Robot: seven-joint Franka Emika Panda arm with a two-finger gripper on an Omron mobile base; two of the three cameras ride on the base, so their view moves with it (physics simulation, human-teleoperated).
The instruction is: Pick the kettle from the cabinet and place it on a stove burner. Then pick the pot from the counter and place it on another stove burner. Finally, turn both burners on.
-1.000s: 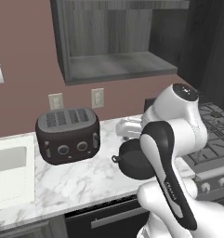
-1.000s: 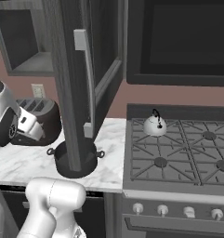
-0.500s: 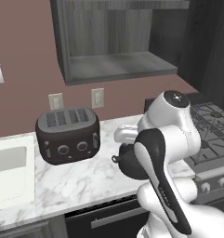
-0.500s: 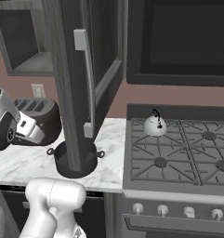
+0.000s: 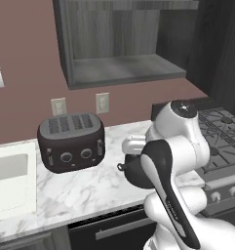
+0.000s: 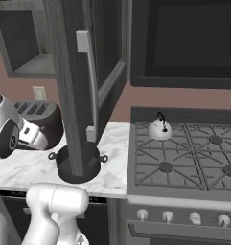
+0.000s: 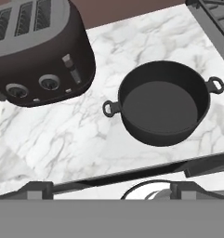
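The shiny kettle (image 6: 160, 129) stands on the back left stove burner, far from the arm. The dark pot (image 7: 162, 104) sits lidless and empty on the white marble counter (image 7: 62, 139), to the right of the toaster. In the right base view the pot (image 6: 78, 165) is partly hidden behind the open cabinet door. My gripper (image 7: 111, 189) hangs above the counter's front edge, looking down at the pot, open with nothing between its fingertips (image 7: 39, 188). A front burner (image 6: 166, 167) is bare. The cabinet's open shelf niche (image 5: 124, 71) holds nothing.
A dark four-slot toaster (image 5: 71, 141) stands close to the left of the pot. The tall cabinet door (image 6: 76, 86) hangs open over the counter beside the stove. Silver knobs (image 6: 167, 216) line the stove front. A white sink (image 5: 9, 180) lies at far left.
The arm has swung slightly left and the hand has settled over the counter near the pot. Kettle and pot have not moved; the gripper stays open.
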